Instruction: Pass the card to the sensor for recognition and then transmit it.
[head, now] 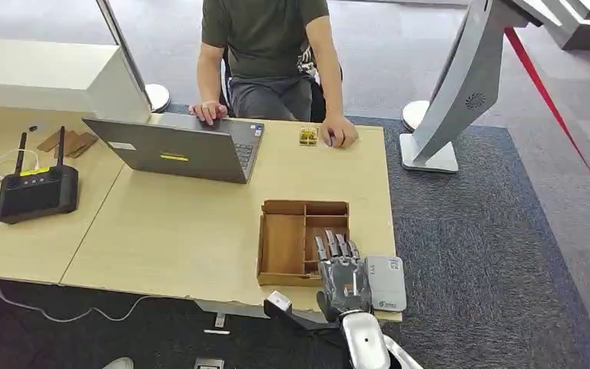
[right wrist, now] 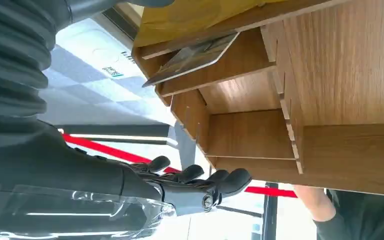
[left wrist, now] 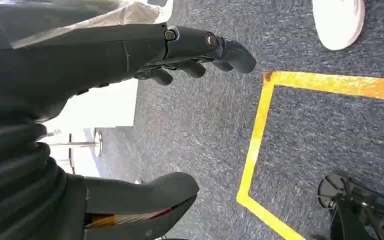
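R hand (head: 343, 278): at table's (head: 184, 231) near edge, fingers apart, empty, over wooden tray's (head: 283, 244) R compartments. Sensor (head: 386, 282): just beside, 3 o'clock. Card (right wrist: 192, 57): in tray compartment, tilted. L hand (left wrist: 130, 50): over carpet, fingers loosely apart, empty. Laptop (head: 180, 146), person (head: 269, 54): 11–12 o'clock, far.

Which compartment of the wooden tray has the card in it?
In the right wrist view, the card leans in the small end compartment of the wooden tray, the one nearest the right hand. The other compartments visible there look bare.
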Motion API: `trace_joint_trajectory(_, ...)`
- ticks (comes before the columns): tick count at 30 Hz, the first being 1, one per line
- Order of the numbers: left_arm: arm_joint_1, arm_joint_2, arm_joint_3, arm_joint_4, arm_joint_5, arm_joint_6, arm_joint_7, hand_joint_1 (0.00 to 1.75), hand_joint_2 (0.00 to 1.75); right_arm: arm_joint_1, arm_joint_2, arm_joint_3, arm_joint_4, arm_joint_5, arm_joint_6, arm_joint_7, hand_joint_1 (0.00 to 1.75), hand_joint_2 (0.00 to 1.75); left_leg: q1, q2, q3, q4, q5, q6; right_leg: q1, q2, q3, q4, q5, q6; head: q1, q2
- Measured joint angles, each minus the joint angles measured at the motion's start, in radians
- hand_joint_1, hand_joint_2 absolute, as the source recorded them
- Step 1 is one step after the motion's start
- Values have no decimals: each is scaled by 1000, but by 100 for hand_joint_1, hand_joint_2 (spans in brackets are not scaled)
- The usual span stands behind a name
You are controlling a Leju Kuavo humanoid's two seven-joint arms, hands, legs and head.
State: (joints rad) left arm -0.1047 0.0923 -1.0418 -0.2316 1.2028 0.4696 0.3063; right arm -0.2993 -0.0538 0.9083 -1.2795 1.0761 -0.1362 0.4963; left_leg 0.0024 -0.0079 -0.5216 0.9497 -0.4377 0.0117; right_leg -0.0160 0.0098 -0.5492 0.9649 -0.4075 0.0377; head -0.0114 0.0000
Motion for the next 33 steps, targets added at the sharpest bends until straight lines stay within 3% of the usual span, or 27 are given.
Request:
trace_joint_trajectory(19, 0, -2, 0, -3, 14, 14, 1, 0, 175, -14, 38, 2, 100, 12, -26, -44, 0, 175, 0, 0, 0, 0, 0, 0, 0, 0, 0, 0, 0, 0, 0, 0)
trace_joint_trajectory(33, 0, -3, 0, -3, 12, 11, 2, 0, 175, -15, 42, -2, 127, 33, -42, -29, 0, 175, 0, 0, 0, 0, 0, 0, 0, 0, 0, 0, 0, 0, 0, 0)
